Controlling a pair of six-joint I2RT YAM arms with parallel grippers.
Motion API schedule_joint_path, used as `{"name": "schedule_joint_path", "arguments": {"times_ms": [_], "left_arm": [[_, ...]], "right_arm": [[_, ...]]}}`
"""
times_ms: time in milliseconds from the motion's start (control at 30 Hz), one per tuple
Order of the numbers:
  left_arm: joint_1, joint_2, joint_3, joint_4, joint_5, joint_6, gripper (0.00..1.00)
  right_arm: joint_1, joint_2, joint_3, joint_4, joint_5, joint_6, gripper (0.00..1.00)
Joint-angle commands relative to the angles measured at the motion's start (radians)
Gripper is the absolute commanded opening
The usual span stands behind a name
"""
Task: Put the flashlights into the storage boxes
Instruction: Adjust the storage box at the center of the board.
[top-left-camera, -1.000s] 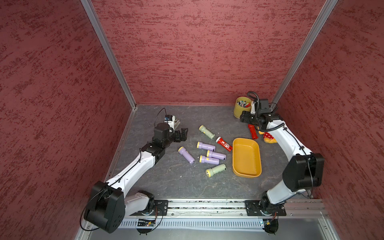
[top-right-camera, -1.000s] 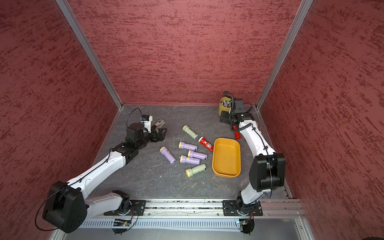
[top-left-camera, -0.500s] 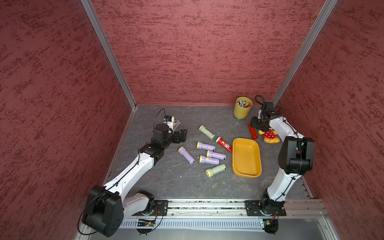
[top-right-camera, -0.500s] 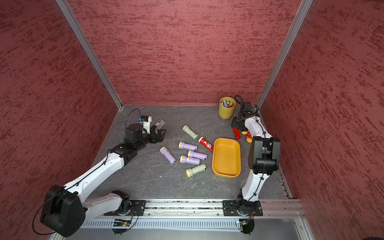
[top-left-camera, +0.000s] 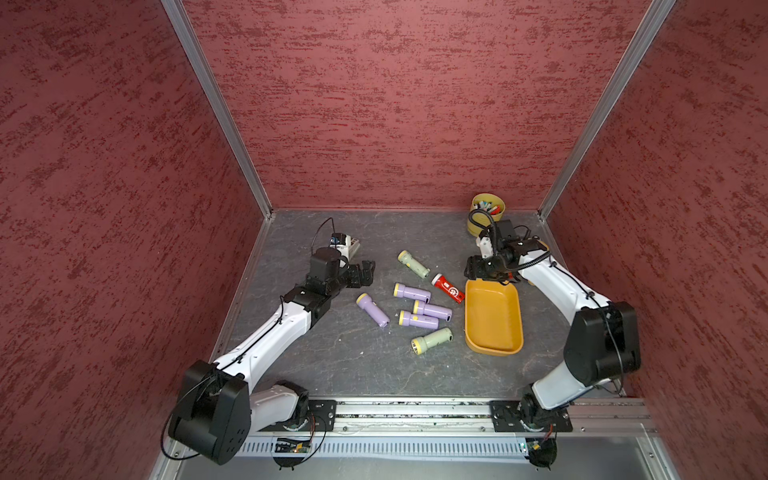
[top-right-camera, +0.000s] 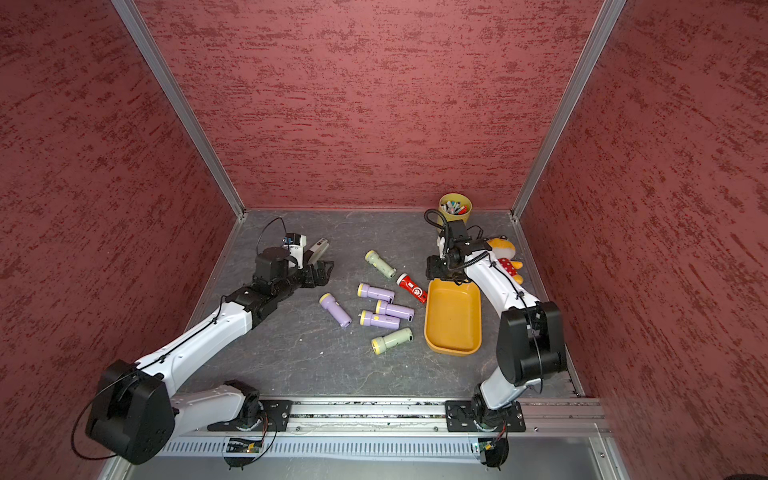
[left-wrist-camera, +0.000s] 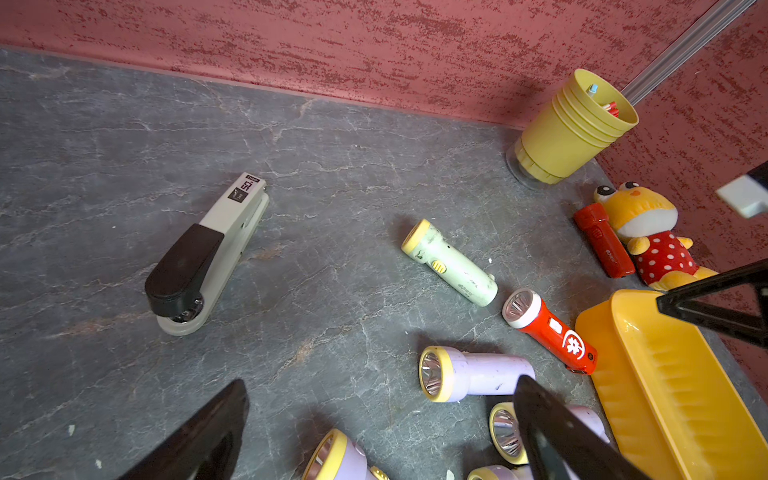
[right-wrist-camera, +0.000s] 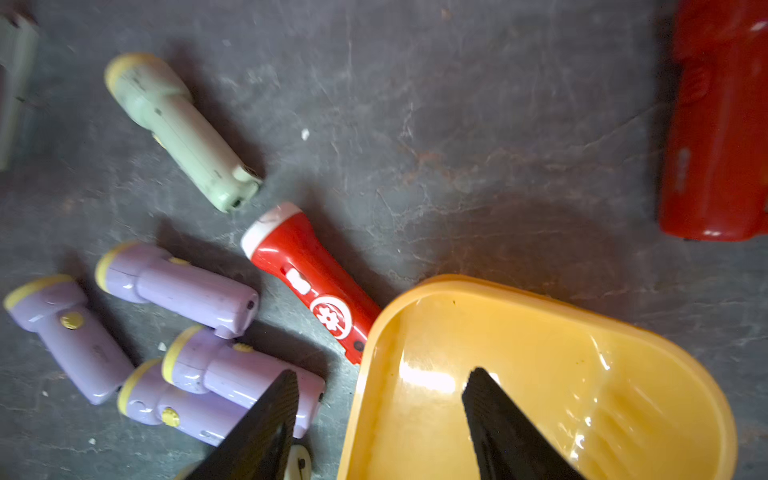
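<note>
Right fingers (right-wrist-camera: 266, 432) swinging away from red flashlight (left-wrist-camera: 602, 241) beside plush toy (left-wrist-camera: 648, 232), now hovering over orange tray (top-left-camera: 492, 320) upper end, spread apart, empty. Left fingers (left-wrist-camera: 208, 440) spread, empty. Tray holding nothing; other flashlights (top-left-camera: 419, 320) lying on bench (top-left-camera: 332, 374), centre frame.

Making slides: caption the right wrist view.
Open right gripper above empty shallow orange-yellow plastic tray; white-headed red plastic flashlight at its corner.
</note>
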Motion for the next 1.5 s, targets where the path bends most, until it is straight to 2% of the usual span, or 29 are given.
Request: {"name": "schedule_joint_path", "arguments": {"times_ms": [0,200,733,1167,1333,1467], "left_arm": [[0.000,-0.005,-0.004,0.001,0.004,-0.003,0.99],[0.003,-0.006,-0.008,-0.008,0.002,0.005,0.99],[0.005,-0.030,-0.038,-0.011,-0.006,0.000,1.00],[0.005,-0.046,-0.044,-0.024,-0.009,0.018,1.00],[0.005,-0.052,-0.048,-0.028,-0.004,0.026,1.00],[0.007,-0.059,-0.055,-0.025,-0.002,0.031,1.00]], "right_arm": [[0.030,0.031,-0.020,-0.053,-0.005,-0.039,0.67],[0.059,0.061,-0.063,-0.031,-0.023,-0.052,0.64],[0.069,0.086,-0.079,-0.044,0.001,-0.211,0.45],[0.069,-0.005,-0.132,-0.049,0.022,-0.460,0.30],[0.071,-0.067,-0.166,-0.057,0.011,-0.622,0.21],[0.072,-0.100,-0.189,-0.067,0.018,-0.732,0.18]]}}
